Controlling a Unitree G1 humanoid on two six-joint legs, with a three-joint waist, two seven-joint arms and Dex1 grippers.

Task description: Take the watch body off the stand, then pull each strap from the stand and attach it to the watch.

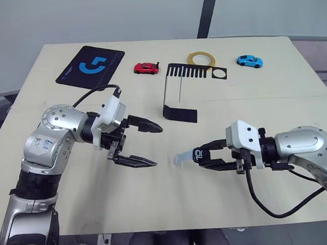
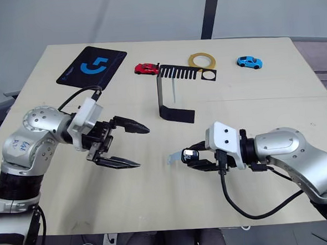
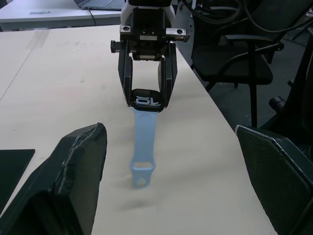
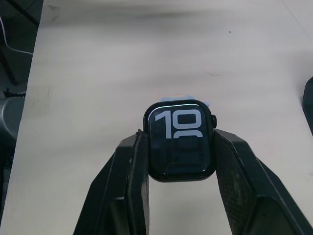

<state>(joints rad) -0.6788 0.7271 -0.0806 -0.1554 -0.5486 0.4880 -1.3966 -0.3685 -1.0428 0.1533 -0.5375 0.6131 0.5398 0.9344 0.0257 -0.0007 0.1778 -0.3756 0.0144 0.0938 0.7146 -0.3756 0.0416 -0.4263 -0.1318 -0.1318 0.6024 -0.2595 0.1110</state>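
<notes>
My right gripper [image 1: 200, 157] is shut on the watch body [image 4: 180, 139], a black rounded-square case whose screen shows white digits. One pale blue strap [image 3: 143, 147] is joined to the case and points across the table toward my left gripper [image 1: 158, 145]. That gripper hangs open and empty just to the strap's left, a short gap from its tip. The black bent stand [image 1: 181, 113] stands behind them at the table's middle. A second pale strap [image 1: 181, 89] hangs from its comb slots.
At the table's back lie a black mouse pad [image 1: 90, 64] with a blue logo, a red toy car [image 1: 146, 68], a yellow tape ring [image 1: 201, 58] and a blue toy car [image 1: 249, 61]. The table's front edge runs just below both arms.
</notes>
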